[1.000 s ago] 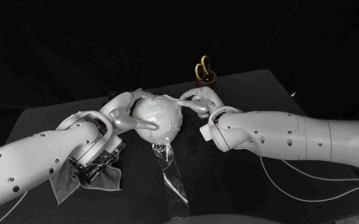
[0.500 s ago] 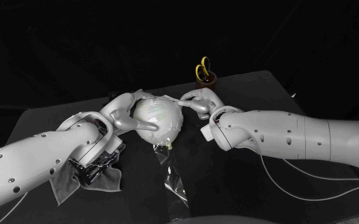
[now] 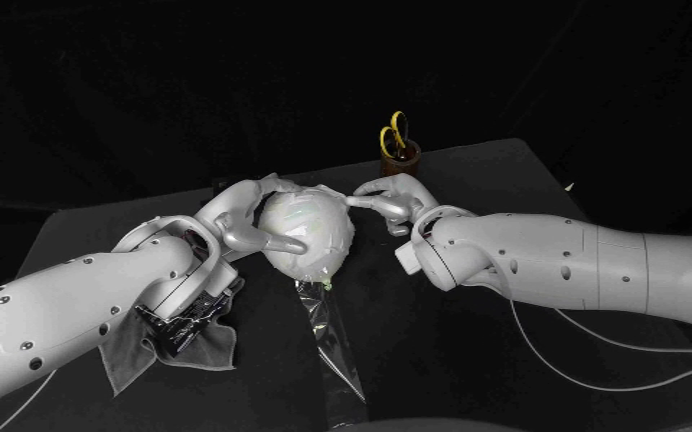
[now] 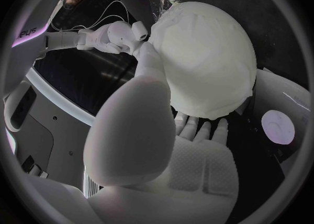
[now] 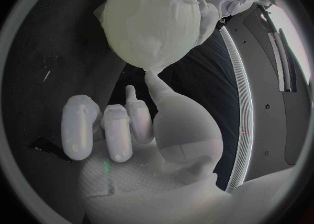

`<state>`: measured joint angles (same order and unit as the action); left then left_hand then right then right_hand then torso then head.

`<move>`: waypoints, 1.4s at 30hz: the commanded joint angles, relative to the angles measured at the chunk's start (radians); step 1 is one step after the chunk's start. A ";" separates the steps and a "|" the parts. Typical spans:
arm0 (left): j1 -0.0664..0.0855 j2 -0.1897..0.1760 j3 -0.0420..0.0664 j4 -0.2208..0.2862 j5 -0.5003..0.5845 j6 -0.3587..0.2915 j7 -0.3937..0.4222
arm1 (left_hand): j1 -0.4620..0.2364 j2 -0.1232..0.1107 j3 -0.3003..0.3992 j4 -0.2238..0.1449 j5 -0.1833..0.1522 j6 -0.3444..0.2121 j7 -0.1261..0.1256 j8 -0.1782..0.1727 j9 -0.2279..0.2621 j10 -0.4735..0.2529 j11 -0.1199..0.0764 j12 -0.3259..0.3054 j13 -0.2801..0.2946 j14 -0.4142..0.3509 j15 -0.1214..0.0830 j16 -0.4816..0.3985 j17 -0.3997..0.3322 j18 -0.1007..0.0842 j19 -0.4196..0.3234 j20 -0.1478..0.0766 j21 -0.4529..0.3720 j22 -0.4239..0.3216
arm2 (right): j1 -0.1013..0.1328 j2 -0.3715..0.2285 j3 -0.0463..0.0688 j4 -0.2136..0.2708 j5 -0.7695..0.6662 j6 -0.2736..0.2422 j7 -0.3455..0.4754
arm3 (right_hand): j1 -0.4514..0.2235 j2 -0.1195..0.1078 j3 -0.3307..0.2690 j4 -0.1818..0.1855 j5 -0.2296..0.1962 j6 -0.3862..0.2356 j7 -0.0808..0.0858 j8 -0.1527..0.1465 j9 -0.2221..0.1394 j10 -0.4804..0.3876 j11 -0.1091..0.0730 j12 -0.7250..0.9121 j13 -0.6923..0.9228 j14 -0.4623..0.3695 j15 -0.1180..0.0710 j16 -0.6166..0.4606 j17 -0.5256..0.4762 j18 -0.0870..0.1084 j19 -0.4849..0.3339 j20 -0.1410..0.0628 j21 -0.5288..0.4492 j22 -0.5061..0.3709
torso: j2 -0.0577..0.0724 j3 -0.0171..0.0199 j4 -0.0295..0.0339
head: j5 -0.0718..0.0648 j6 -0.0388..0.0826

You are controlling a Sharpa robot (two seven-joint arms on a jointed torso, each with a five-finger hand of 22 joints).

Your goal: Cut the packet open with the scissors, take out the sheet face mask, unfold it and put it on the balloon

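A pale balloon [image 3: 306, 230] with the white sheet mask draped over it stands at the table's middle. My left hand [image 3: 238, 217] grips it from the left, thumb across its front and fingers over its top. The left wrist view shows that thumb [image 4: 141, 82] pressed to the balloon [image 4: 209, 56]. My right hand [image 3: 389, 197] is at the balloon's right side with one fingertip touching the mask. In the right wrist view its [image 5: 131, 124] other fingers are curled in below the balloon [image 5: 154, 17]. The cut clear packet [image 3: 329, 337] lies in front of the balloon.
Yellow-handled scissors [image 3: 391, 135] stand in a brown holder [image 3: 400, 160] behind my right hand. A grey cloth [image 3: 180, 352] lies under my left forearm at the front left. White cables trail beneath my right arm over the dark table [image 3: 87, 232].
My right hand has drawn slightly back to the right along the balloon's side, its fingertip still on the mask. My left hand keeps its grip.
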<state>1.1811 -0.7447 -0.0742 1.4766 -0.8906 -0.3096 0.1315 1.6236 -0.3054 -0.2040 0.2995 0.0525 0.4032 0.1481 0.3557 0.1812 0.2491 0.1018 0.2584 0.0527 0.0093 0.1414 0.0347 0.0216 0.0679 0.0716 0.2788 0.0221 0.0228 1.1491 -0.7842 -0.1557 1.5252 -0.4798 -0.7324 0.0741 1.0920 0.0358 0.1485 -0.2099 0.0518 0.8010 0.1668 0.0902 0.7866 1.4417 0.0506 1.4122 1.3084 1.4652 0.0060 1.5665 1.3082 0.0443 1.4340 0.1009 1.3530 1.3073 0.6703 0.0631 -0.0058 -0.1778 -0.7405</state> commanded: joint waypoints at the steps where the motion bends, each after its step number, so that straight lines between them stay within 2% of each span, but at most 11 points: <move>1: -0.003 -0.001 -0.002 0.007 0.030 0.012 0.024 | 0.007 -0.004 -0.007 0.002 0.003 0.000 0.000 -0.004 -0.001 0.003 0.004 -0.002 0.000 -0.001 0.000 -0.006 -0.001 0.017 -0.006 0.002 -0.004 -0.002 | 0.001 -0.014 0.000 0.009 -0.004 0.038 0.000 | -0.003 -0.014 -0.021 0.005 -0.004 -0.004 0.001 -0.008 -0.010 0.066 0.031 -0.006 0.193 0.106 0.008 0.004 0.263 0.008 -0.003 0.011 -0.006 0.188 | 0.000 -0.0001 -0.0001 | 0.006 0.004; 14: -0.003 -0.027 -0.001 0.045 0.128 -0.028 0.085 | -0.008 -0.006 -0.005 0.002 0.002 -0.107 -0.024 -0.089 -0.042 -0.017 -0.008 -0.019 -0.004 0.000 0.021 -0.004 0.000 0.019 -0.005 0.009 -0.003 -0.002 | 0.001 -0.066 0.000 0.035 0.018 0.009 0.060 | 0.001 -0.007 -0.056 0.018 -0.004 0.016 0.000 -0.013 -0.027 0.055 0.031 -0.035 0.178 0.106 0.008 0.004 0.263 0.014 -0.013 0.018 -0.022 0.183 | -0.001 -0.0012 0.0007 | 0.037 0.023; 23: -0.003 -0.064 0.004 0.077 0.236 -0.002 0.105 | -0.010 -0.007 -0.012 0.002 0.002 -0.136 -0.028 -0.111 -0.052 -0.027 -0.009 -0.026 -0.005 0.000 0.031 -0.004 0.000 0.019 -0.006 0.011 -0.003 -0.002 | 0.001 -0.096 -0.001 0.063 0.126 0.042 0.217 | 0.028 0.018 -0.102 0.027 -0.004 0.049 -0.003 -0.012 -0.048 -0.054 0.026 -0.255 0.072 0.039 0.009 -0.086 0.138 0.054 -0.133 0.020 -0.207 0.118 | -0.002 -0.0026 0.0000 | 0.062 0.043; 25: -0.003 -0.075 0.006 0.084 0.266 0.008 0.112 | -0.011 -0.007 -0.013 0.002 0.002 -0.137 -0.028 -0.112 -0.052 -0.027 -0.009 -0.026 -0.004 0.000 0.033 -0.004 0.001 0.019 -0.006 0.011 -0.003 -0.002 | 0.001 -0.102 -0.001 0.069 0.148 0.053 0.250 | 0.047 0.029 -0.121 0.023 -0.002 0.068 -0.004 -0.009 -0.059 -0.220 0.029 -0.546 -0.075 -0.066 0.010 -0.215 -0.009 0.098 -0.290 0.022 -0.440 0.030 | -0.002 -0.0025 0.0001 | 0.069 0.049; 28: -0.003 -0.093 0.009 0.094 0.319 0.019 0.130 | -0.011 -0.007 -0.017 0.002 0.002 -0.138 -0.028 -0.113 -0.052 -0.027 -0.009 -0.026 -0.004 0.000 0.035 -0.003 0.001 0.019 -0.005 0.011 -0.003 -0.002 | 0.001 -0.111 -0.001 0.077 0.175 0.067 0.291 | 0.081 0.053 -0.135 0.009 -0.002 0.087 -0.004 -0.010 -0.074 -0.352 0.028 -0.785 -0.226 -0.138 0.012 -0.303 -0.098 0.137 -0.444 0.026 -0.681 -0.074 | -0.001 -0.0027 0.0005 | 0.076 0.057; 29: -0.002 -0.099 0.010 0.096 0.341 0.021 0.138 | -0.015 -0.007 -0.019 0.002 0.002 -0.138 -0.027 -0.113 -0.052 -0.026 -0.007 -0.024 -0.004 0.001 0.042 -0.001 0.002 0.019 -0.005 0.011 -0.003 -0.002 | 0.001 -0.114 -0.001 0.079 0.183 0.072 0.303 | 0.091 0.062 -0.148 0.002 -0.002 0.095 -0.004 -0.013 -0.085 -0.357 0.026 -0.818 -0.270 -0.232 0.012 -0.430 -0.223 0.139 -0.460 0.027 -0.723 -0.102 | -0.001 -0.0028 0.0007 | 0.080 0.060; 33: -0.002 -0.118 0.012 0.095 0.414 0.021 0.164 | -0.016 -0.006 -0.013 0.002 0.002 -0.133 -0.023 -0.108 -0.049 -0.017 -0.005 -0.016 -0.002 0.005 0.046 0.007 0.008 0.020 -0.004 0.012 -0.003 -0.002 | 0.000 -0.122 -0.001 0.084 0.202 0.085 0.332 | 0.106 0.078 -0.164 -0.012 0.001 0.109 -0.010 -0.015 -0.103 -0.381 0.023 -0.883 -0.345 -0.329 0.010 -0.587 -0.363 0.139 -0.473 0.028 -0.773 -0.143 | -0.002 -0.0033 0.0009 | 0.085 0.068; 34: -0.002 -0.124 0.013 0.092 0.444 0.019 0.175 | -0.016 -0.006 -0.012 0.002 0.002 -0.129 -0.020 -0.105 -0.048 -0.010 -0.002 -0.010 0.000 0.007 0.049 0.012 0.012 0.020 -0.003 0.012 -0.002 -0.001 | 0.000 -0.125 -0.001 0.086 0.206 0.088 0.341 | 0.111 0.103 -0.200 -0.037 0.009 0.127 -0.012 -0.022 -0.141 -0.348 0.028 -0.988 -0.496 -0.373 0.019 -0.729 -0.470 0.144 -0.484 0.028 -0.851 -0.210 | -0.002 -0.0034 0.0010 | 0.086 0.071; 36: -0.002 -0.131 0.013 0.086 0.497 0.019 0.198 | -0.015 -0.005 -0.007 0.002 0.002 -0.122 -0.012 -0.100 -0.045 0.000 0.003 -0.004 0.002 0.010 0.054 0.017 0.015 0.021 -0.002 0.013 -0.002 -0.001 | 0.000 -0.129 -0.001 0.087 0.212 0.091 0.351 | 0.121 0.127 -0.221 -0.059 -0.006 0.141 -0.010 -0.022 -0.161 -0.350 0.026 -1.042 -0.573 -0.379 0.020 -0.775 -0.502 0.139 -0.481 0.034 -0.885 -0.243 | -0.002 -0.0035 0.0006 | 0.087 0.073; 40: -0.003 -0.143 0.013 0.075 0.647 0.028 0.276 | -0.003 0.003 0.029 0.002 0.004 -0.077 0.038 -0.070 -0.030 0.062 0.047 0.040 0.013 0.035 0.077 0.056 0.041 0.022 0.013 0.017 0.004 0.003 | -0.002 -0.136 -0.001 0.086 0.223 0.098 0.368 | 0.146 0.173 -0.280 -0.085 -0.006 0.159 -0.007 -0.025 -0.206 -0.328 0.038 -1.142 -0.738 -0.402 0.032 -0.890 -0.581 0.139 -0.485 0.047 -0.964 -0.322 | -0.002 -0.0034 -0.0014 | 0.098 0.075; 42: -0.003 -0.147 0.013 0.067 0.721 0.035 0.323 | -0.014 0.043 0.088 -0.001 0.002 -0.008 0.076 -0.026 -0.008 0.158 0.085 0.099 0.028 0.098 0.127 0.119 0.079 0.020 0.050 0.019 0.019 0.013 | -0.003 -0.139 -0.001 0.084 0.228 0.103 0.376 | 0.155 0.187 -0.312 -0.082 -0.004 0.160 0.000 -0.026 -0.224 -0.333 0.049 -1.182 -0.799 -0.420 0.039 -0.946 -0.617 0.135 -0.492 0.057 -0.999 -0.355 | -0.004 -0.0042 -0.0011 | 0.099 0.077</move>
<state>1.1776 -0.8917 -0.0625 1.5457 -0.3569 -0.3013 0.3340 1.6103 -0.2749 -0.1294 0.2982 0.0525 0.3794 0.1489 0.3195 0.1680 0.3839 0.1772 0.3434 0.0769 0.0904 0.2585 0.1390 0.0916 0.0845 0.1121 0.2970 0.0371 0.0330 1.1470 -0.9222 -0.1572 1.6095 -0.2791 -0.6664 0.3911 1.2520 0.2181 -0.1686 -0.2942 0.0499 0.9617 0.1642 0.0672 0.5607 1.1187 0.0955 0.2313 0.5052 1.0498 0.0446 0.6159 0.6866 0.1777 0.9390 0.1562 0.3516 0.9485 0.6680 0.0595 -0.0061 -0.0830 -0.6657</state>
